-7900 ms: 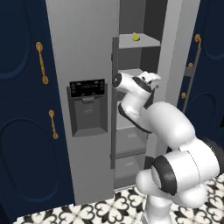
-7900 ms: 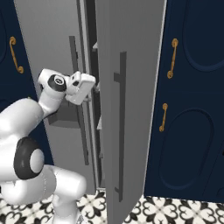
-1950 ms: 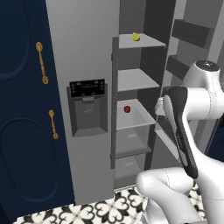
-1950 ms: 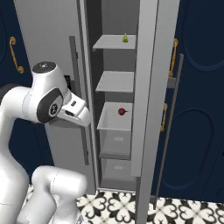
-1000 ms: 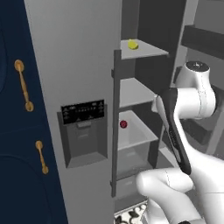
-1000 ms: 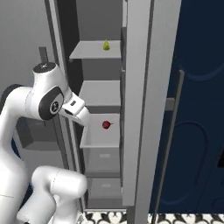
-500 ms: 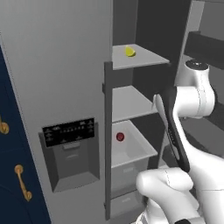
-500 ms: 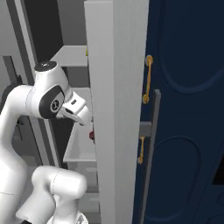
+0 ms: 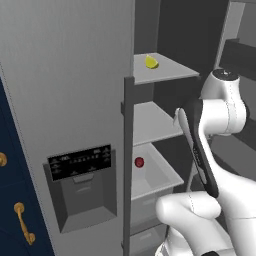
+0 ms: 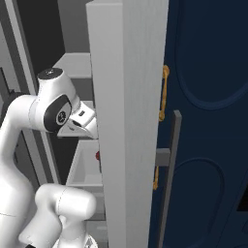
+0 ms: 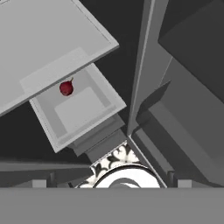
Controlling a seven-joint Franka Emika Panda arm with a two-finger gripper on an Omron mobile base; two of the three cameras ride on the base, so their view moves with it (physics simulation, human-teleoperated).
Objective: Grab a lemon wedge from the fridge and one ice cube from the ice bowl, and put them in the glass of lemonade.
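The grey fridge [image 9: 75,75] stands with its right door swung open, and that door's edge [image 10: 126,121] is close in the right base view. The lemon wedge [image 9: 151,61] lies on the top inner shelf [image 9: 167,72]. My gripper [image 11: 111,183] is in front of the open compartment, well below and to the right of the wedge. It points down along the shelves, and its fingertips [image 11: 43,181] stand wide apart, open and holding nothing. In the right base view the hand [image 10: 82,121] is partly hidden behind the door. The ice bowl, ice cube and glass of lemonade are out of view.
A small round red fruit [image 9: 139,162] [image 11: 66,88] sits in a pale drawer bin [image 11: 109,105] under the middle shelf [image 9: 150,127]. The black dispenser panel [image 9: 80,161] is on the left door. Navy cabinets with gold handles [image 10: 163,92] flank the fridge. Patterned floor tiles [image 11: 109,159] lie below.
The whole picture has shifted and the fridge has grown larger, so the base has driven closer. The arm keeps nearly the same pose in front of the open compartment.
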